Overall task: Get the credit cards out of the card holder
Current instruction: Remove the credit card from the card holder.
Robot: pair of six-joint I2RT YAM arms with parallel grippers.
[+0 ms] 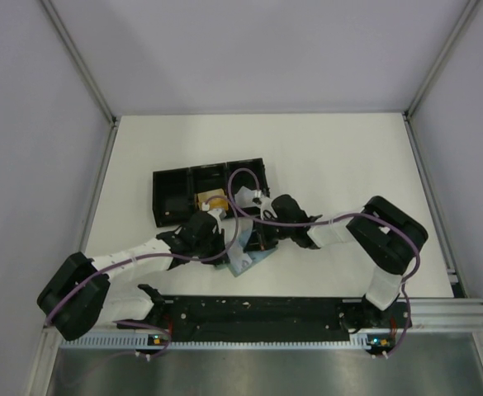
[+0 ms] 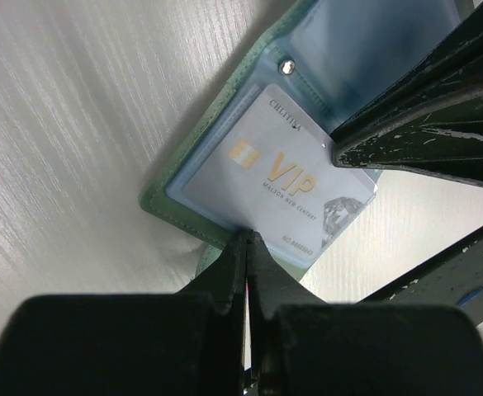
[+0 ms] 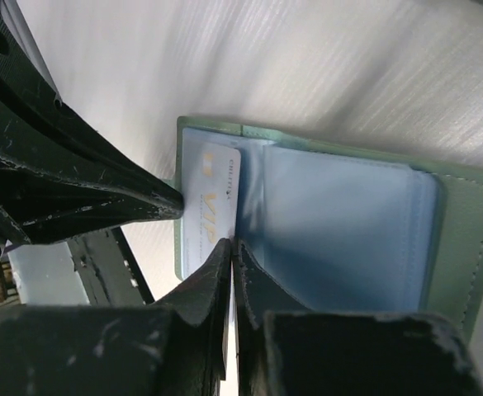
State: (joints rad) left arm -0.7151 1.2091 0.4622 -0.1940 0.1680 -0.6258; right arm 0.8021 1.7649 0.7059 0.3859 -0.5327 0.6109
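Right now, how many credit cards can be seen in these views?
2. A silvery VIP card sits in the card holder; a tan card lies in the black tray. More may be hidden, stacked there or under the arms.

The right gripper (image 2: 344, 153) hides a corner of the card (image 2: 274, 177); the card holder (image 2: 216, 111) is cropped above

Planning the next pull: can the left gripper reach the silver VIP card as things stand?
Probably yes: the left gripper, jaws shut, has its tips at the edge of the VIP card in the open card holder. Nothing lies between, though the right gripper also touches that card.
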